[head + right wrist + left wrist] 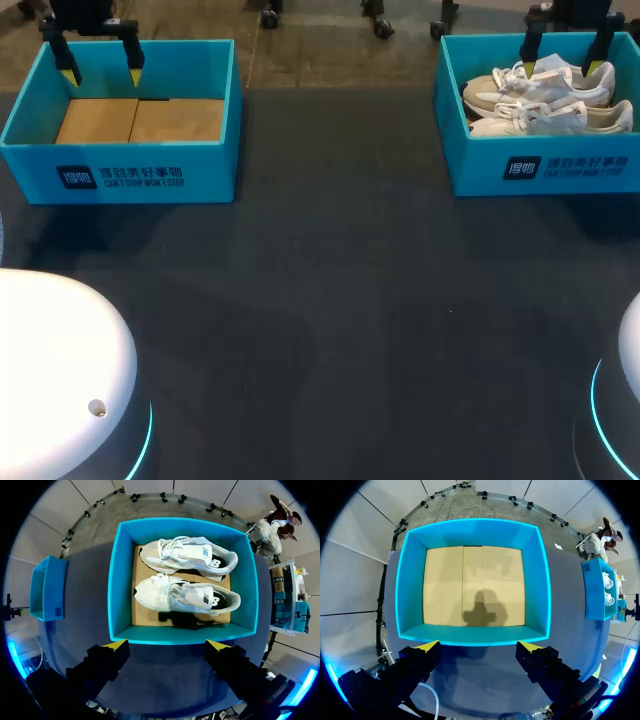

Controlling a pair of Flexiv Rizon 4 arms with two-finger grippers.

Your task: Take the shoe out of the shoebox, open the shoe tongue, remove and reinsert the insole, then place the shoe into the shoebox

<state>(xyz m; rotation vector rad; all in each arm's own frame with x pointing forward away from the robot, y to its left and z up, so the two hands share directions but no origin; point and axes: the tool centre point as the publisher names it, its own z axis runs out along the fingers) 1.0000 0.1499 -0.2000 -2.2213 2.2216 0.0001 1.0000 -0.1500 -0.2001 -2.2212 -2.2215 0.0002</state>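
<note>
My dark grey bench (330, 280) carries two open boxes. In the turquoise cardboard shoebox (450, 150) on my right, a pair of white lace-up sneakers (545, 100) lies side by side. My right gripper (562, 70) hangs above them, fingers spread wide, holding nothing. My left gripper (102, 72) hangs equally wide over the other turquoise box (215, 120).

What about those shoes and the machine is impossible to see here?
- Front of the insoles: right wrist view, only the heel ends show inside both shoes.
- Nearer shoe, lower side: head view, hidden behind the shoebox front wall.
- Everything above the left tool and right tool: head view, cut off by the upper edge.
</note>
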